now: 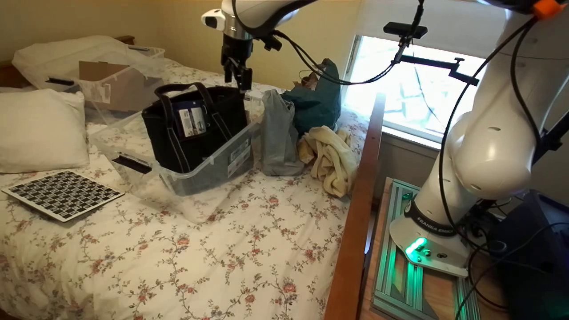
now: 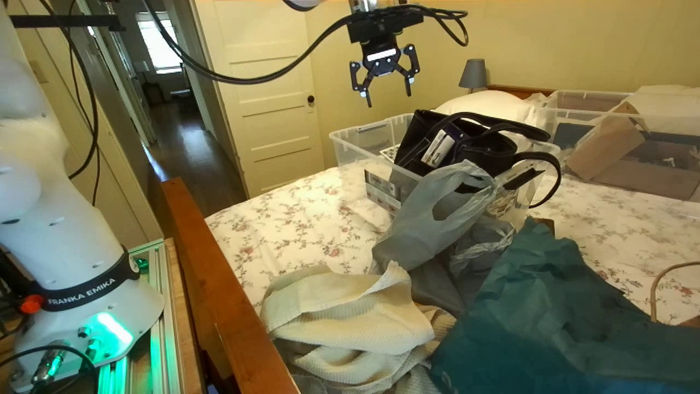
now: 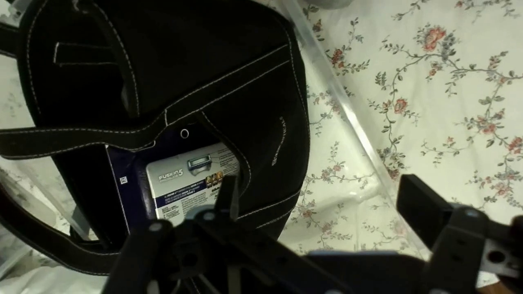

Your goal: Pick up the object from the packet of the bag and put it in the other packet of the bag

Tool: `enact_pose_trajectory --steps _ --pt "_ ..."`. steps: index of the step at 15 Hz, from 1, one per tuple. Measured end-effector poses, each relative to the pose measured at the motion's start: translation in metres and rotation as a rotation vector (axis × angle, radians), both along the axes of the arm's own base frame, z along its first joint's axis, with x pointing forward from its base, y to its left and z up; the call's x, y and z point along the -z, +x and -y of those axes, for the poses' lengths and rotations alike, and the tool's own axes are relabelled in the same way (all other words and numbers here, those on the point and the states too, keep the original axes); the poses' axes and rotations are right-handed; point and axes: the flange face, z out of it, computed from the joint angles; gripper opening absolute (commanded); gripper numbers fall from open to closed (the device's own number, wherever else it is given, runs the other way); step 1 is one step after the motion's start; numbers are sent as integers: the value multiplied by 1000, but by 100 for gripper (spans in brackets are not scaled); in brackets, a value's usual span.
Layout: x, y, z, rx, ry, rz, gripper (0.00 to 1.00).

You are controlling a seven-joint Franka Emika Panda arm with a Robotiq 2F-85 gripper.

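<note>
Spread wide and released, the black two-fingered gripper (image 2: pixel 389 99) hangs pointing straight down, its two fingers (image 3: pixel 425 206) well apart. One white jointed robot arm (image 1: pixel 493 146) carries it: in an exterior view the base (image 1: pixel 426 242) stands between four and five o'clock of the gripper, and the forearm (image 1: pixel 271 12) comes in from one o'clock to a wrist (image 1: pixel 235 29) bent downward.

One black soft fabric bag (image 2: pixel 478 156) with two handles (image 3: pixel 77 143) lies at four o'clock of the gripper in an exterior view, apart from it and leaning inside a clear plastic bin (image 1: pixel 200 178). One small, flat, dark-blue rectangular package (image 3: pixel 179 183) with a pale printed face sits in the bag's outer pocket (image 3: pixel 265 134), at nine o'clock of the gripper in the wrist view, partly covered there by a handle and one finger.

A second clear bin (image 1: pixel 105 92), with brown cardboard (image 1: pixel 100 71) in it, is at nine o'clock in an exterior view. Also counted there, on a white flowered bedspread (image 1: pixel 249 249): one black-and-white checkered board (image 1: pixel 64 193) at eight, one grey plastic bag (image 1: pixel 280 138) at five, one crumpled cream cloth (image 1: pixel 331 160) at four, one teal fabric bundle (image 1: pixel 315 104) between three and four.
</note>
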Motion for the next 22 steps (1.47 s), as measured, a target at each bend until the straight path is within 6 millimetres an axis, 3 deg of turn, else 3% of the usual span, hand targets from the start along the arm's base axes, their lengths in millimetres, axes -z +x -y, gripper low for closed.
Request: enact_pose_trajectory --steps 5,10,22 --pt "21 40 2 -154 -25 -22 100" --pt "33 72 -3 -188 -25 -7 100" --pt "71 124 7 -176 -28 10 100"
